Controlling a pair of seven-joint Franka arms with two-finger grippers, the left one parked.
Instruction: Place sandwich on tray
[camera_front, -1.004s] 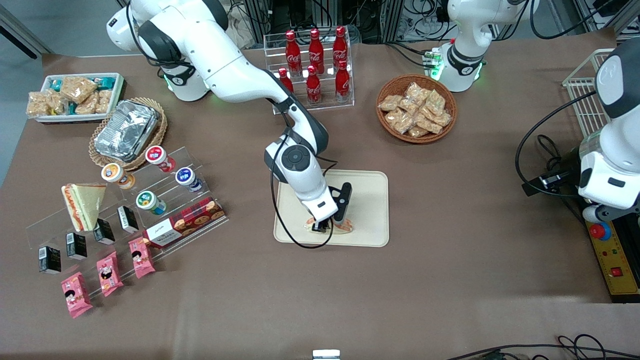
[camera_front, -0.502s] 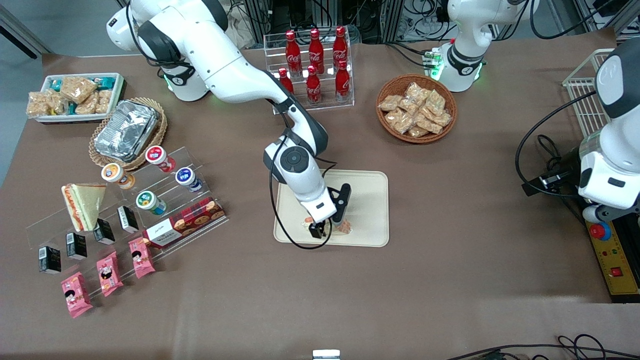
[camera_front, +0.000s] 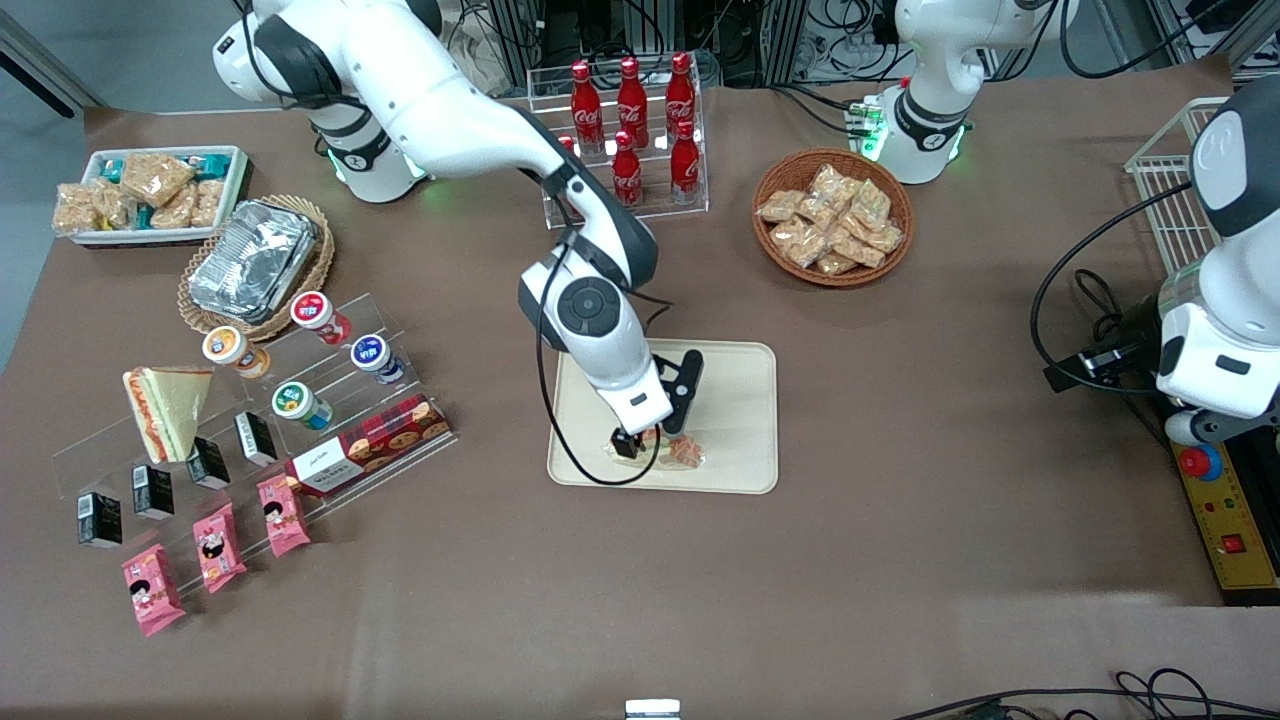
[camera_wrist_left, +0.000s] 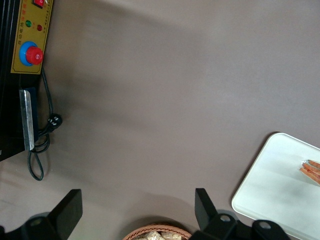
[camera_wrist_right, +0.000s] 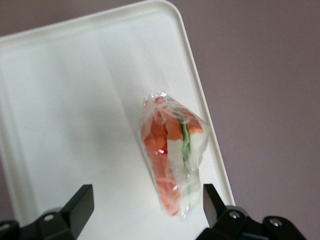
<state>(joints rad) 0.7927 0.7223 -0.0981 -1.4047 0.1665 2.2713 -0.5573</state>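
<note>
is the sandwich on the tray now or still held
On the tray. The sandwich lies flat there, and the gripper is open above it.

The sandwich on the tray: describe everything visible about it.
The sandwich is a triangular wedge in crinkled clear wrap, pale bread with orange-red and green filling stripes. It lies flat on the cream tray, close to the tray's rim nearest the front camera. The gripper hovers just above with fingers open, touching nothing; only the tray touches the sandwich.
</note>
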